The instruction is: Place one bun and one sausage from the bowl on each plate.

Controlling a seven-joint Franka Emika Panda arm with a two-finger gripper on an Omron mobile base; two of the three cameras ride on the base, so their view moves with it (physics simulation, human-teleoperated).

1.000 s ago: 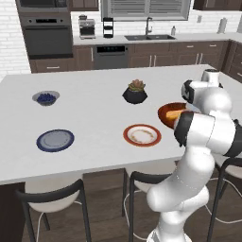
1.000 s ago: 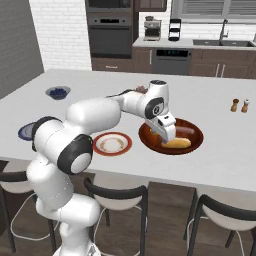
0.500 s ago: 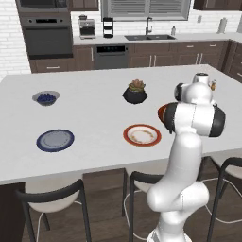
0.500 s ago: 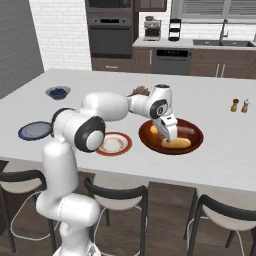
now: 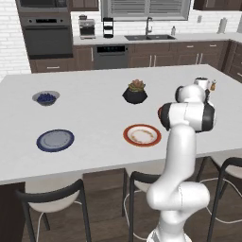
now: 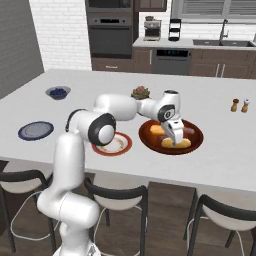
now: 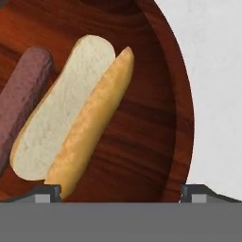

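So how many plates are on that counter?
2: the red-rimmed plate sits beside the bowl, and the blue-rimmed plate lies further left, below the berry bowl.

Glossy grained wood bowl (image 7: 156, 123); matt, soft-crusted bun (image 7: 71, 118); rough sausage (image 7: 21, 94).

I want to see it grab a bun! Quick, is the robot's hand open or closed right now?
Gripper: open, holding nothing, poised over a bun in the bowl.
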